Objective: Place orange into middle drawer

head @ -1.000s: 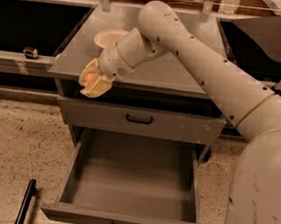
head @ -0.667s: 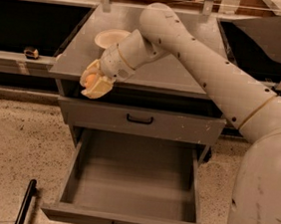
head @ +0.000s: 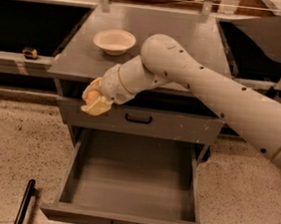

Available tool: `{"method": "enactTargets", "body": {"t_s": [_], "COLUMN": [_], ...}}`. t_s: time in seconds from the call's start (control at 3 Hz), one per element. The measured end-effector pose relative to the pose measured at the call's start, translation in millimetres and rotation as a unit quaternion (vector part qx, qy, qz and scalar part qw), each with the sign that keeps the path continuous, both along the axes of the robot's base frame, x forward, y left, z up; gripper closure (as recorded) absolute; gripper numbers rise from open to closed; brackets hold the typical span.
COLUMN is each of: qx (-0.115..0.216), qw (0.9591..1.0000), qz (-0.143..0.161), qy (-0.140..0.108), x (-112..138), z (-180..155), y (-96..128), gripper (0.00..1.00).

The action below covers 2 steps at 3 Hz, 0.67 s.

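Camera view shows the cream claw (head: 95, 103), pinching the small round orange fruit (head: 91, 97), now lowered from the grey counter (head: 189, 34) edge to the upper drawer front (head: 179, 125), near the rear left of the open deep grey middle drawer (head: 133, 183), so release looks close.

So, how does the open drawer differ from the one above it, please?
The middle drawer is pulled out; the upper drawer is shut. The middle drawer shows its plain grey floor; the upper drawer only its front, where the gripper holds the orange at its left end. Both are grey with black handles.
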<state>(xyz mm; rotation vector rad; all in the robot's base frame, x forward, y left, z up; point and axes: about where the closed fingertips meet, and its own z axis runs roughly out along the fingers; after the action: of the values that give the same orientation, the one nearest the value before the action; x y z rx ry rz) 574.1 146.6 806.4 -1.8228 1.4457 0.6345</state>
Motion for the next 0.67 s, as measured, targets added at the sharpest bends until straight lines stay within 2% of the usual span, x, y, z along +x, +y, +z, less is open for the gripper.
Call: {"method": "enactTargets", "body": {"t_s": [0.33, 0.67], "qx": [0.003, 0.002], "qw": [0.9997, 0.9998], "qz": [-0.024, -0.021], "qy": [0.004, 0.004], "x": [-9.9, -10.1], "z": [-25.8, -26.4], "y": [-5.5, -2.9], "gripper": [1.00, 1.00]}}
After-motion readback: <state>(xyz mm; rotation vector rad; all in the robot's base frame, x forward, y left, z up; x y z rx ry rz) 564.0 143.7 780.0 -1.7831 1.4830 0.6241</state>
